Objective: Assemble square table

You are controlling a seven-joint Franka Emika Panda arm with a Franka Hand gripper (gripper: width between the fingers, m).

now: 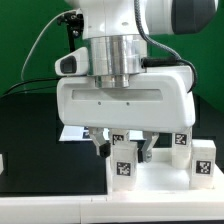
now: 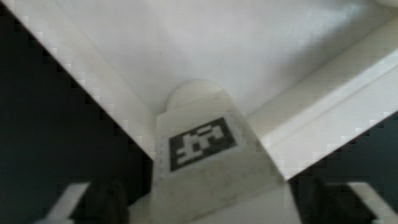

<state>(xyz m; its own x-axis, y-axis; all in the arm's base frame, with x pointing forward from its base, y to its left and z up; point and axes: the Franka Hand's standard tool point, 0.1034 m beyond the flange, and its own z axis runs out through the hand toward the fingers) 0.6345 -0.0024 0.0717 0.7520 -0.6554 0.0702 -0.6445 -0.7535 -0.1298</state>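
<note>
From the exterior view we've got the big white arm (image 1: 125, 60) filling most of the shot, hanging low over the black surface (image 1: 30, 130). Its pincer (image 1: 121, 150) sits right at a tagged leg (image 1: 123, 167) standing on the square panel (image 1: 150, 183). Two more legs with black-and-white tags stand upright at the exterior view's right, one (image 1: 203, 165) near the panel's edge and one (image 1: 180, 140) further back. The tags are just square patterns, no readable text or brand we can make out.

In the wrist view, a leg (image 2: 214, 150) rises between the two fingers (image 2: 68, 205), its tag (image 2: 201, 141) facing us, panel rim (image 2: 107, 85) behind. It's blurry, but the pincer isn't actually clamped on it yet.
</note>
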